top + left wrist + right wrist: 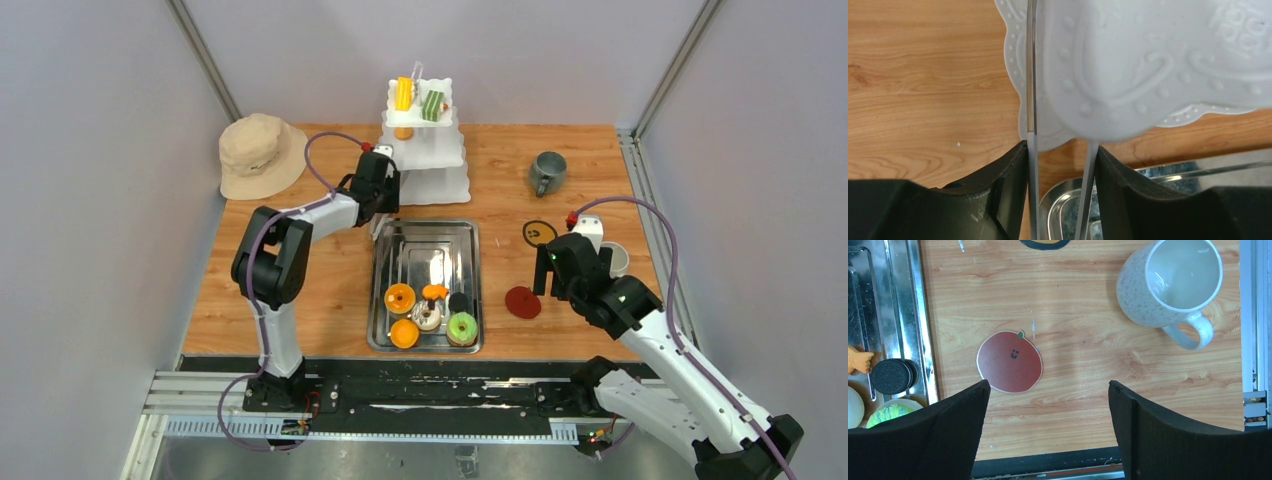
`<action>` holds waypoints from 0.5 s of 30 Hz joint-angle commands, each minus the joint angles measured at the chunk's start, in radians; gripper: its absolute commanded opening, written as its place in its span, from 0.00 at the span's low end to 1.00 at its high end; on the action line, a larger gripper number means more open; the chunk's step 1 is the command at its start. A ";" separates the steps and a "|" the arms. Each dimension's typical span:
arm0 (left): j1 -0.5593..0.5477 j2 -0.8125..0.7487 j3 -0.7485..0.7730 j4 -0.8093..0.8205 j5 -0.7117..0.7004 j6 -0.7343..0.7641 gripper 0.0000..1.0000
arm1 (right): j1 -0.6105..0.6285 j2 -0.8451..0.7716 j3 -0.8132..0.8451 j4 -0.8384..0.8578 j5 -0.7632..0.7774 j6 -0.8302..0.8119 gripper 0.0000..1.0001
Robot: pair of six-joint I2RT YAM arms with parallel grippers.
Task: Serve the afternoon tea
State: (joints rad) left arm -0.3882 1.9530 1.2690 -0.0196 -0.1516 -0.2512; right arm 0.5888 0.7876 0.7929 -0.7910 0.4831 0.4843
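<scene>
A white three-tier stand point(440, 185) stands at the back; a yellow pastry point(403, 93) and a green one point(432, 104) sit on its top tier, and an orange one point(403, 133) below. The steel tray point(428, 245) holds an orange donut point(400, 297), a green donut point(461, 327), a black cookie point(459, 302) and others. My left gripper point(392, 190) point(1060, 147) is part open around thin metal tongs point(1031, 165) that reach to the stand point(1148, 65); their tips are hidden. My right gripper point(560, 265) point(1048, 385) is open and empty, by the white mug point(1170, 282).
A grey mug point(548, 172) stands at the back right. A red coaster point(1009, 361) and a black-and-yellow coaster point(540, 233) lie right of the tray. A beige hat point(258, 153) lies at the back left. Walls close both sides.
</scene>
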 commanded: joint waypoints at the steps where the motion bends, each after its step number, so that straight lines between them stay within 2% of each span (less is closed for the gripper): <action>1: 0.006 -0.099 -0.036 0.065 -0.003 -0.014 0.52 | 0.005 0.002 -0.014 -0.015 0.019 0.020 0.87; 9: 0.008 -0.197 -0.105 0.024 0.010 -0.014 0.51 | 0.006 0.004 -0.013 -0.012 0.010 0.023 0.87; 15: 0.007 -0.334 -0.213 -0.040 0.071 -0.007 0.48 | 0.006 0.009 -0.024 0.009 -0.003 0.023 0.87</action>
State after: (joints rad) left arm -0.3878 1.7241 1.1088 -0.0345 -0.1226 -0.2623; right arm 0.5888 0.7921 0.7895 -0.7898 0.4805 0.4911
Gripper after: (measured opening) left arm 0.493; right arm 0.870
